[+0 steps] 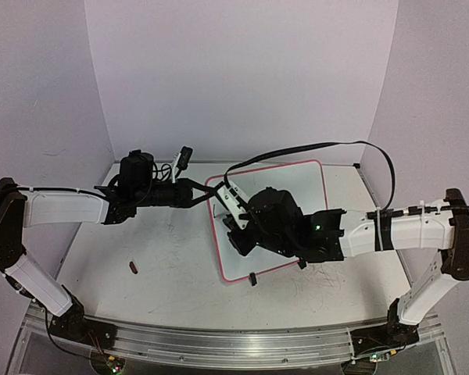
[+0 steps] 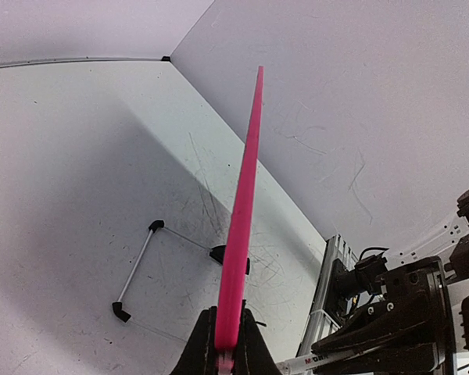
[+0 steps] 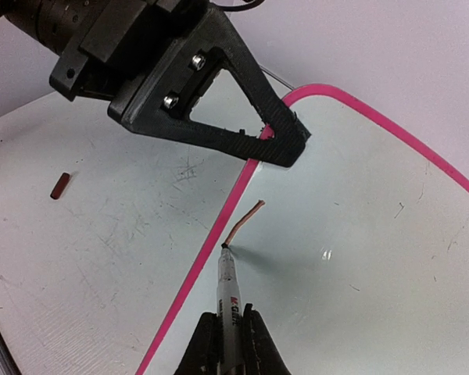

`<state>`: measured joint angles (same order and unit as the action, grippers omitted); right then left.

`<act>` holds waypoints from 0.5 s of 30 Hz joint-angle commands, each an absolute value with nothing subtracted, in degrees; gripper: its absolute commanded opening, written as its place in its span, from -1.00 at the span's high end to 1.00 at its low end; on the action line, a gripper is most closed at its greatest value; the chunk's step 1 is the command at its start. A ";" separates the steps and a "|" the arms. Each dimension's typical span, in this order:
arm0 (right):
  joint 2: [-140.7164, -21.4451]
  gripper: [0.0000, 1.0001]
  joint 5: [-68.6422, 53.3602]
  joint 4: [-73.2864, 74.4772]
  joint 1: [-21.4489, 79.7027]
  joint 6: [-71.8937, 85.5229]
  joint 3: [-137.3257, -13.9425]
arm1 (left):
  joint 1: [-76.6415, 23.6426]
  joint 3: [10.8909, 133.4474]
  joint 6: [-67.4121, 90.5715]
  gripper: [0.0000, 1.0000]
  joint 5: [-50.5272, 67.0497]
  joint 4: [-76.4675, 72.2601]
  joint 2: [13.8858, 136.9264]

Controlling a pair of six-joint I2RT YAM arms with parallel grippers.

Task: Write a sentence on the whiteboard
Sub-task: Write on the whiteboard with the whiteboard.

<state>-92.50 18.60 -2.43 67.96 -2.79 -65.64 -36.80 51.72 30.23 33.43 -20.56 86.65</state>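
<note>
At the whiteboard (image 1: pixel 297 186) rim, my left claw (image 2: pixel 228 320): clenched on pink edge.
My right claw (image 3: pixel 229 316): grasping marker (image 3: pixel 229 287), tip touching whiteboard.

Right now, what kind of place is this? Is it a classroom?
Probably a robot test bench, not a classroom: two robot arms bolted to a scuffed white table, plain walls boxing it in, the left gripper clamping a whiteboard, the right gripper holding a marker.
</note>
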 commanded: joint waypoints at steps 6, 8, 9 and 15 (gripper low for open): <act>-90.69 1.00 18.85 -1.14 68.47 -0.98 -65.04 | -36.48 51.50 31.25 0.99 31.54 -21.62 84.55; -89.66 1.00 18.69 -1.21 68.47 -0.60 -65.91 | -36.47 51.43 31.29 0.99 31.54 -21.62 84.55; -89.18 1.00 18.49 -1.48 68.42 -0.46 -66.11 | -36.46 51.34 31.28 0.99 31.43 -21.66 84.55; -86.93 1.00 18.55 -2.78 67.14 -0.44 -66.74 | -36.47 50.90 31.26 0.99 31.30 -21.62 84.11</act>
